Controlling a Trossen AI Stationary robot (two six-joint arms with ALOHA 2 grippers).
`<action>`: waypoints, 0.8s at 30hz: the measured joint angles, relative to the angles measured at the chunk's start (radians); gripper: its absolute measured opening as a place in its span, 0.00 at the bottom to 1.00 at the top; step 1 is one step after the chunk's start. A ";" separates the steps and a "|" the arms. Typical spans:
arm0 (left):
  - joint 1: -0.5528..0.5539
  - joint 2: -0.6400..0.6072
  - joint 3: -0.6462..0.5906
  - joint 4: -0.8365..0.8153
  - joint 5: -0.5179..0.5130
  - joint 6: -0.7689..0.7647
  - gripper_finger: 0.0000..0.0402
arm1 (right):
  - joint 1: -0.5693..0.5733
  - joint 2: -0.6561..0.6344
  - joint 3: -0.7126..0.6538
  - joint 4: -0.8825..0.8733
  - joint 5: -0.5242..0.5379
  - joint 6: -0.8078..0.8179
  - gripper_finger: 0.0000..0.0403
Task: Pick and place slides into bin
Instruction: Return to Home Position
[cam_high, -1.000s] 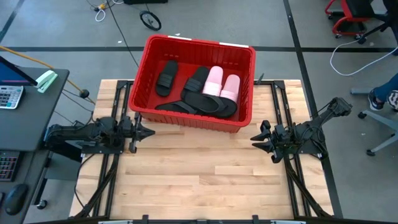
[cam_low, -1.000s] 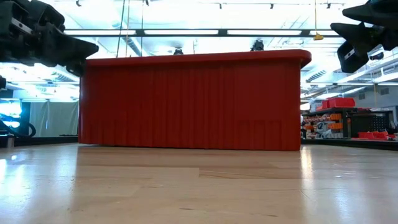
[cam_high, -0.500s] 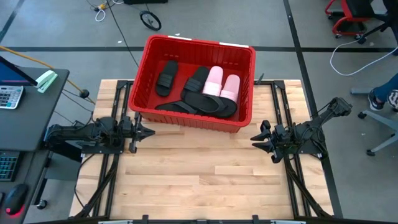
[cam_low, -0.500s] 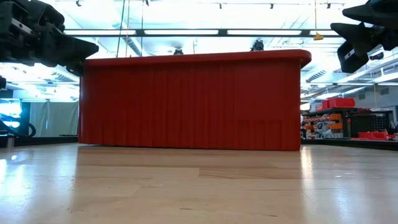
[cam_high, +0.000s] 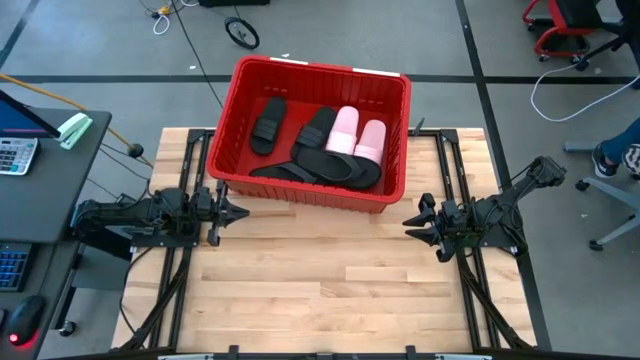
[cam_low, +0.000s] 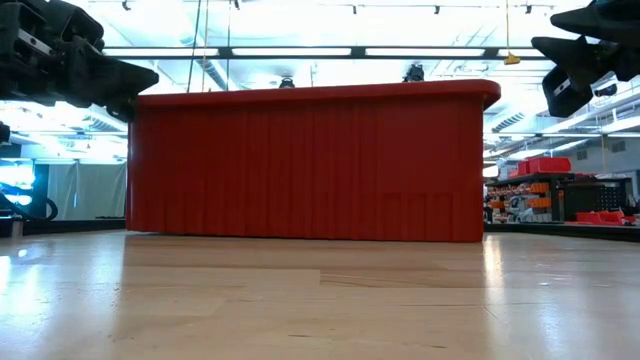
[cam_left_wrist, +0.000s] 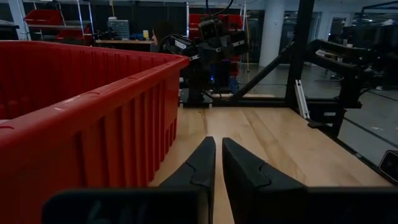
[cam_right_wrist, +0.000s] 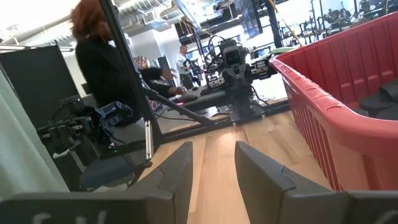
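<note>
**A:** What's the room like?

**B:** A pale wooden worktop (cam_high: 330, 290) stands on grey floor (cam_high: 100, 40), with a desk (cam_high: 45, 175) off its left edge. A person (cam_right_wrist: 99, 56) stands in the room beyond.

**A:** And the red bin (cam_high: 300, 192)?

**B:** It sits mid far edge. Inside are two pink slides (cam_high: 355, 135) side by side and black slides (cam_high: 268, 122), probably four, though they overlap.

**A:** The arms?

**B:** The left gripper (cam_high: 241, 212) is toward the left edge, near the bin's near-left corner, clenched on nothing. The right gripper (cam_high: 410, 222) is toward the right edge, near the near-right corner, released and empty.

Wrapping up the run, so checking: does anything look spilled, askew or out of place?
Nothing stands out. The slides lie inside the bin; the left gripper, shut, and right gripper, open, flank it, empty.
</note>
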 joint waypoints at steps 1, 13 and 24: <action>0.000 0.000 0.000 0.000 0.000 0.000 0.09 | 0.000 0.000 0.000 0.000 0.000 0.000 0.31; 0.000 0.000 0.000 0.001 0.000 0.000 0.05 | 0.000 0.000 0.000 0.000 0.000 0.000 0.31; 0.000 0.000 0.000 0.001 0.000 0.000 0.09 | 0.000 0.000 0.000 0.000 0.000 0.000 0.31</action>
